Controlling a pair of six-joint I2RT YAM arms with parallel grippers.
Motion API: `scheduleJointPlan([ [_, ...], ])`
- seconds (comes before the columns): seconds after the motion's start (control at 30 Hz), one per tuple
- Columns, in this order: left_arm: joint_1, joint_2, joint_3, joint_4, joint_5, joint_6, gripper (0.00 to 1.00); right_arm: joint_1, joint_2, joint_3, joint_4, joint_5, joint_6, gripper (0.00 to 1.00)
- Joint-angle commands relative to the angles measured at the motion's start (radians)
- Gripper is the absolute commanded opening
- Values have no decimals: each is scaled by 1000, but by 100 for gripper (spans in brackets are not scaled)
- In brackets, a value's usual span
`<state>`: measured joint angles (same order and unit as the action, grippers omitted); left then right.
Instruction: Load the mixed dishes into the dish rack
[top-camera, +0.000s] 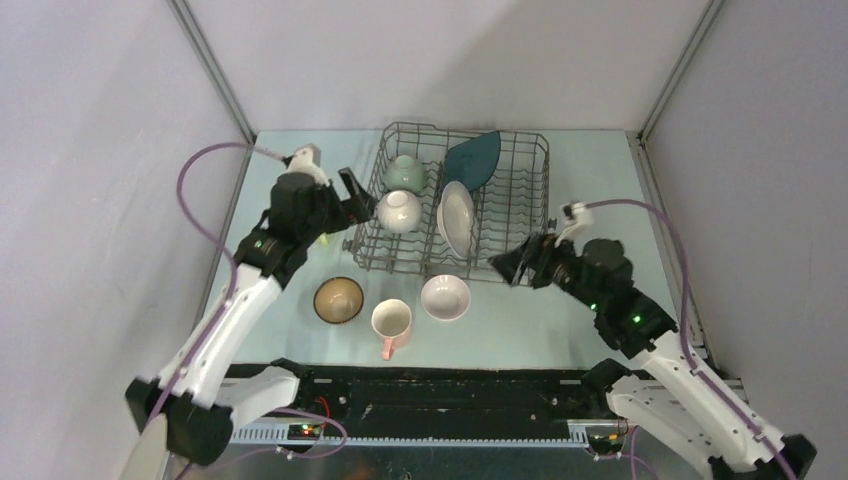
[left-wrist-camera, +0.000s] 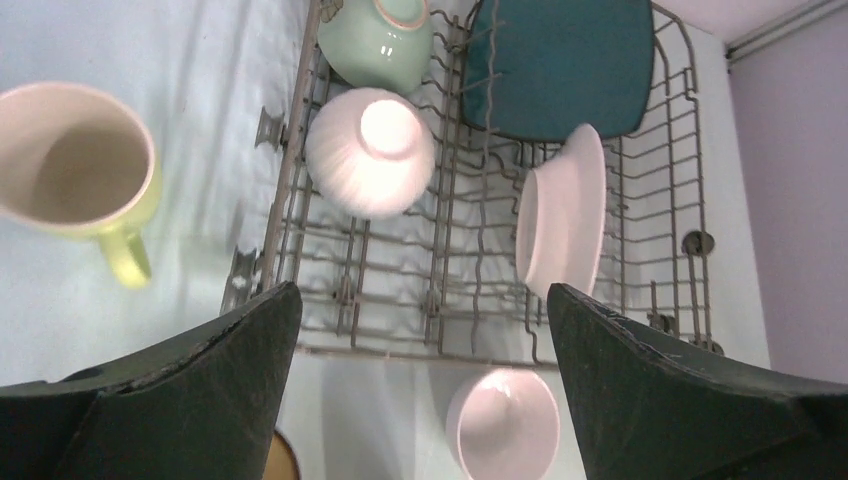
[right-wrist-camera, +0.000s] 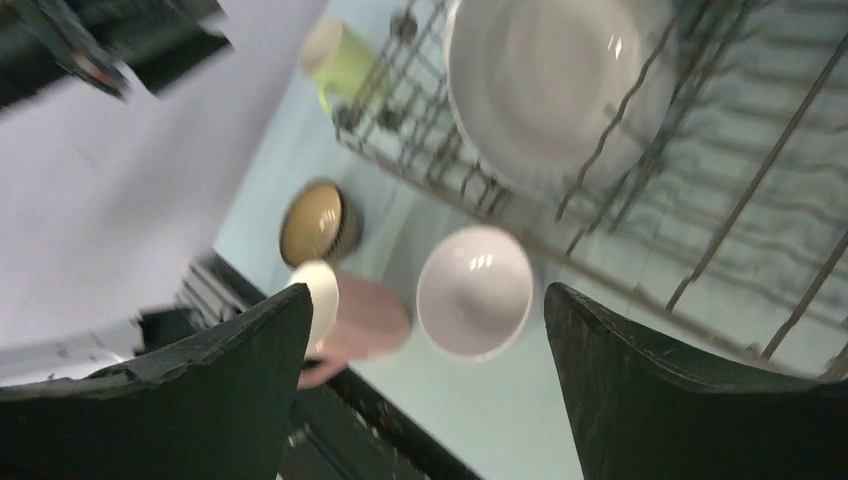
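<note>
Grey metal wire dish rack (top-camera: 520, 200), part-loaded; brown bowl (top-camera: 338, 299), pink mug (top-camera: 391, 320) and small white bowl (top-camera: 445, 297) wait before its near edge, a yellow-green mug (left-wrist-camera: 75, 165) at its left. Left pincer (left-wrist-camera: 422, 295) and right pincer (right-wrist-camera: 428, 292) gape empty; next, probably a grasp on one waiting dish.

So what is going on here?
The robot is loading the dish rack. It holds a pale green bowl, an upside-down white bowl, a white plate and a teal plate. A brown bowl, pink mug, second white bowl and yellow-green mug wait on the table. The left pincer and right pincer are open and empty.
</note>
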<state>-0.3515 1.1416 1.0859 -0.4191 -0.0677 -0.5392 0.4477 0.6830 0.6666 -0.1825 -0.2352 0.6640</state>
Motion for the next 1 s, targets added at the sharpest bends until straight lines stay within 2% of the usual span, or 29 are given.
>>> scheduleJointPlan([
  [0.0,-11,-179,-94,-72,70,36,99,271,19,44,-205,365,-130,88],
  [0.1,-21,-247,-137,-102,127,53,95,456,108,34,-229,525,-99,88],
  [0.23,-24,-294,-161,-144,167,90,89,566,256,22,-191,605,-8,89],
  [0.37,-24,-327,-186,-146,188,108,89,583,365,21,-141,654,117,84],
  [0.6,-24,-347,-231,-134,258,146,91,582,487,7,-42,734,326,67],
  [0.73,-24,-335,-252,-126,296,156,91,580,568,7,10,725,369,62],
  [0.83,-38,-331,-270,-93,320,163,87,578,608,7,32,714,393,59],
  [0.97,-133,-311,-267,-72,222,175,83,576,621,7,31,722,404,57],
])
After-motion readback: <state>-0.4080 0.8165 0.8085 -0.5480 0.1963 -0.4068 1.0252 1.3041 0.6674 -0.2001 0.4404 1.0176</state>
